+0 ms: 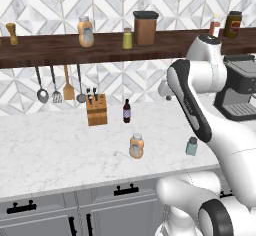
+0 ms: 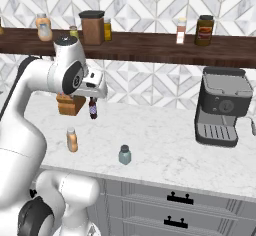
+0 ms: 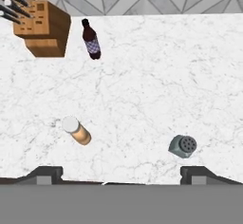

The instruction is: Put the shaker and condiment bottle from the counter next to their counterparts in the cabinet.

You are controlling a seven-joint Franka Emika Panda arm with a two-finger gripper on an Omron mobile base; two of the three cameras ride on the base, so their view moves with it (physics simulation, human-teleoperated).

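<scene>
Gripper (image 3: 121, 173) fingertips stand wide apart at the hand view's bottom edge, holding nothing.
Above them on the marble counter (image 3: 156, 76), the shaker (image 3: 182, 145) sits lower right and the condiment bottle (image 3: 77, 131) lower left, well apart. Along the top of the left base view, the cabinet (image 1: 60, 50) carries an orange-tan bottle (image 1: 85, 31) and yellow-green shaker (image 1: 127, 38).

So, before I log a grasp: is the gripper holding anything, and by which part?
Nothing is held. The gripper is open above the counter, with the shaker and condiment bottle standing free below.
</scene>
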